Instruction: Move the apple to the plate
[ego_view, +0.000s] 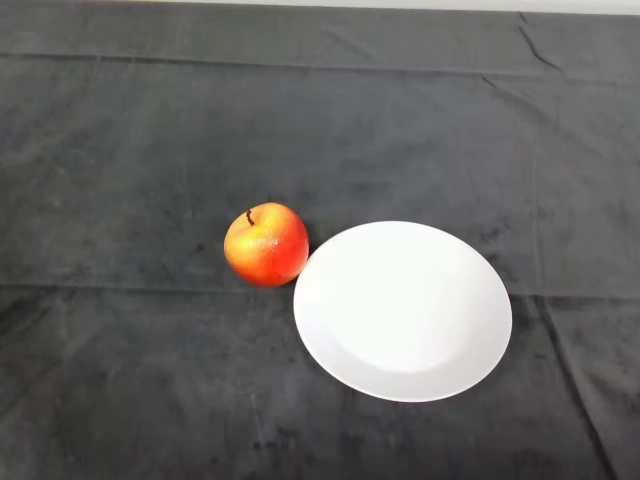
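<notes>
A dark-clothed table (120, 380) bears an apple (266, 244) beside a white plate (402, 311).

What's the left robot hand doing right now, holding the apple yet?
Left robot hand: not in view, so its state cannot be told. The apple sits on the cloth just left of the plate, not held.

Cloth (150, 130): dark grey fabric, matt, soft short nap like velvet or suede, brushed streaks and a few creases and fold lines across it. Plate (330, 300): white, smooth, looks like glazed ceramic or hard plastic, can't tell which; low satin sheen, no pattern. Apple (266, 244): red-orange skin with yellow patch, smooth and glossy, small bright highlight on top, dark matt stem.
</notes>
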